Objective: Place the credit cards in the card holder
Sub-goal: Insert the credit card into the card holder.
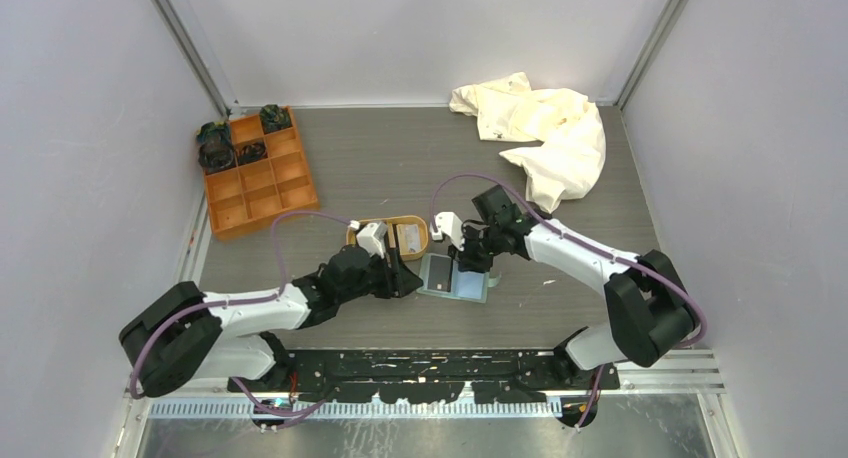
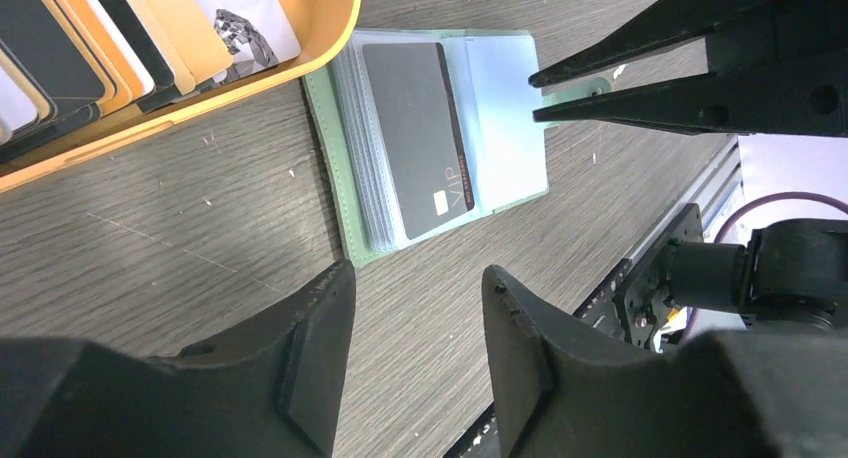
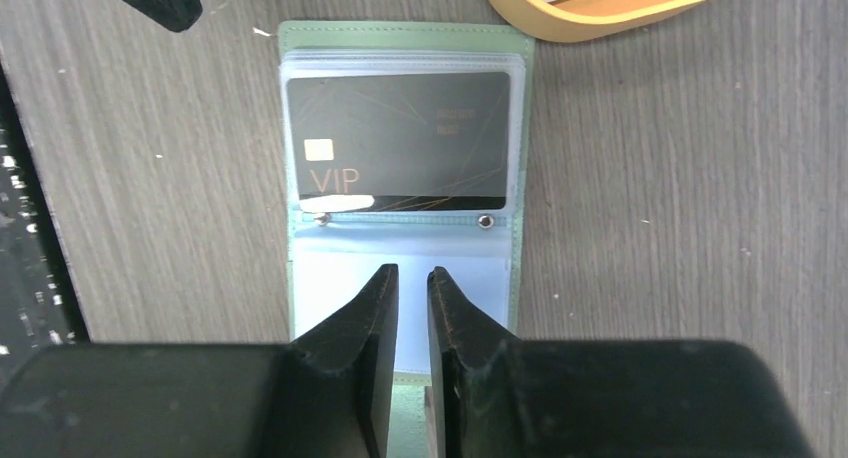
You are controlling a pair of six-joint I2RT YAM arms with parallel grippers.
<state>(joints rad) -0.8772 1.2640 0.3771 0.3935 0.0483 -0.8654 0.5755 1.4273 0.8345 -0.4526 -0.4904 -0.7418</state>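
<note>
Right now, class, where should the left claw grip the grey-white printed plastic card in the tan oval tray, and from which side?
Probably its upper edge, from above. The grey-white printed card leans last in the row beside the tan oval tray's rim, exposing that edge; the open left claw can straddle it.

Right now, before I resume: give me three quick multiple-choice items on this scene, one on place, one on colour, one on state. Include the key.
1. On the table, the orange box sits: A far left; B far right; C at the near edge.
2. The card showing in the card holder is: A white; B black; C red.
3. The card holder is: A snapped shut; B standing on edge; C lying open.
Answers: 1 A, it lies far left in the top view. 2 B, it is black with VIP lettering. 3 C, its inside faces up in both wrist views.
</note>
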